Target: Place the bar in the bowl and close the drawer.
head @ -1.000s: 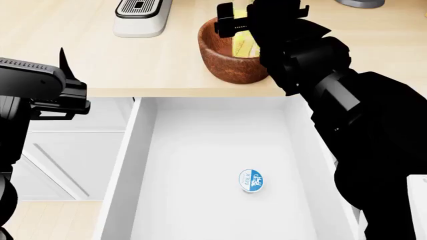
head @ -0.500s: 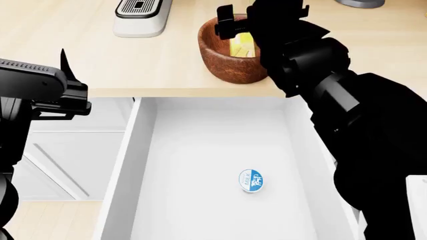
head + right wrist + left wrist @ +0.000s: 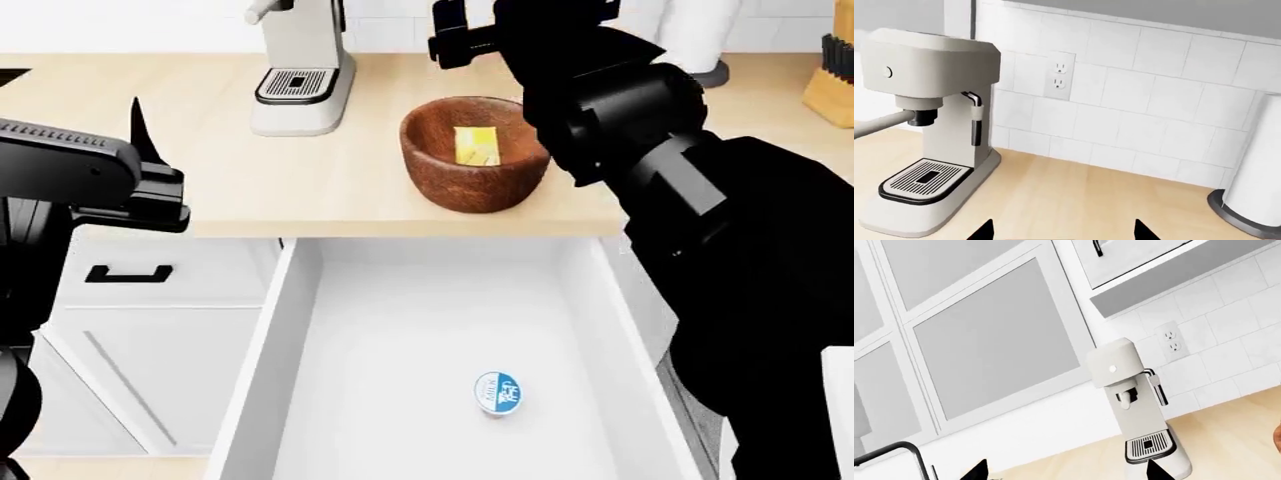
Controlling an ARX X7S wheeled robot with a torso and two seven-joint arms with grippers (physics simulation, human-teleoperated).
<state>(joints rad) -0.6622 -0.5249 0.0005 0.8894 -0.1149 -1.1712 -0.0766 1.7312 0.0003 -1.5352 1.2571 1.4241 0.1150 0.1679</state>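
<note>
Lying in bowl (image 3: 474, 155): bar (image 3: 475, 146). Drawer (image 3: 441, 350) open; cup (image 3: 499, 392) lid reads "MILK". Both tools (image 3: 1063, 231) (image 3: 1066, 471) released.

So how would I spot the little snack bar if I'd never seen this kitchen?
Find the pale wooden counter above the big open white drawer. On it, right of the white coffee machine, stands a dark reddish-brown wooden bowl. The bar lies inside it: small, flat and yellow, unlike the round blue-and-white cup down in the drawer.
</note>
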